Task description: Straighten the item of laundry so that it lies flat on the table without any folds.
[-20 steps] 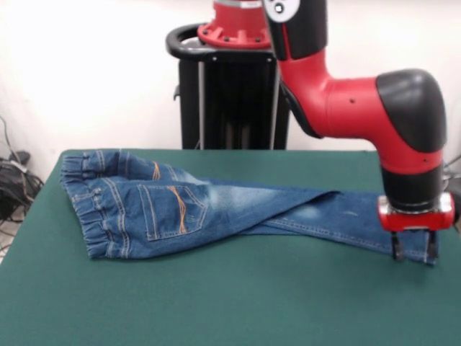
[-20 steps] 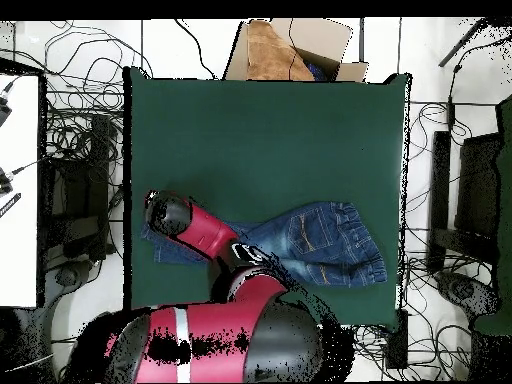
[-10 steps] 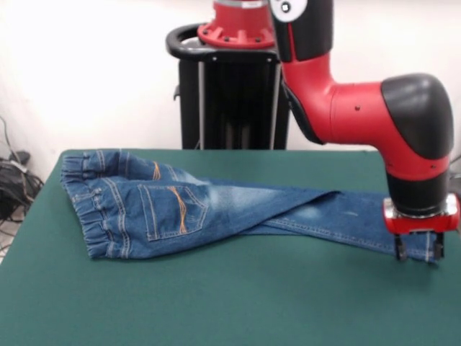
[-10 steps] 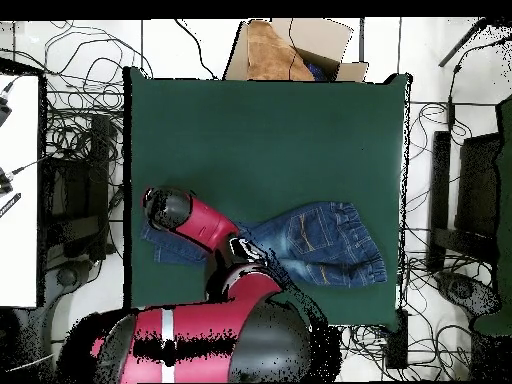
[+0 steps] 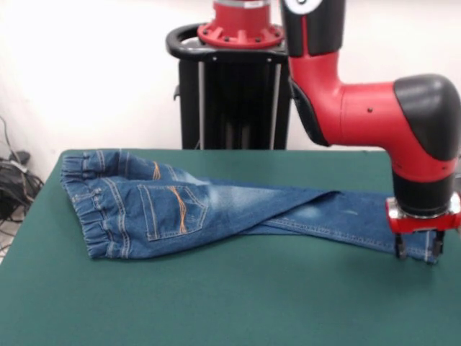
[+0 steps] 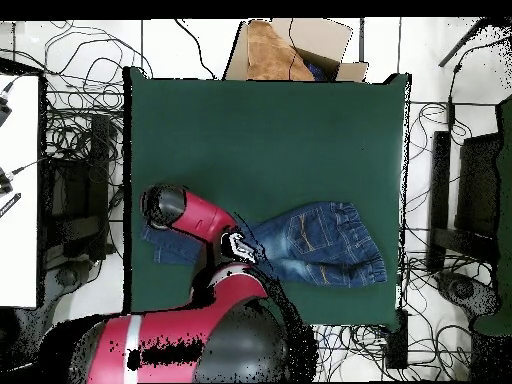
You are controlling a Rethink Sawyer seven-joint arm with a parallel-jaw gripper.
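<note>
**A:** What is the pincer doing down there?

**B:** The gripper [image 5: 416, 252] stands upright at the right end of the jeans [image 5: 209, 213], its two fingers astride the leg cuff with the tips down at the cloth. They seem open around the hem, though I judge that from how they sit rather than from a clear sight of the pads.

**A:** Why take the cuff and not the waist?

**B:** Probably because the legs are where the trouble is. A hold on the far tip of a leg lets the arm [image 5: 374, 108] draw the whole length taut; a hold in the middle would only bunch it.

**A:** And the rest of the garment?

**B:** From the cuff the denim runs left across the table [image 5: 238, 303] to the gathered waistband [image 5: 90, 216], which lies at the left, back pocket [image 5: 173, 209] up. The legs look laid one over the other in a long diagonal fold, so it isn't flat yet.

**A:** Does the view from above add anything?

**B:** There the arm hides the gripper. The jeans [image 6: 315, 240] lie in the half of the table [image 6: 270, 130] nearer the robot's base, the leg end just inside one side edge, so little room is left for pulling outward.
</note>
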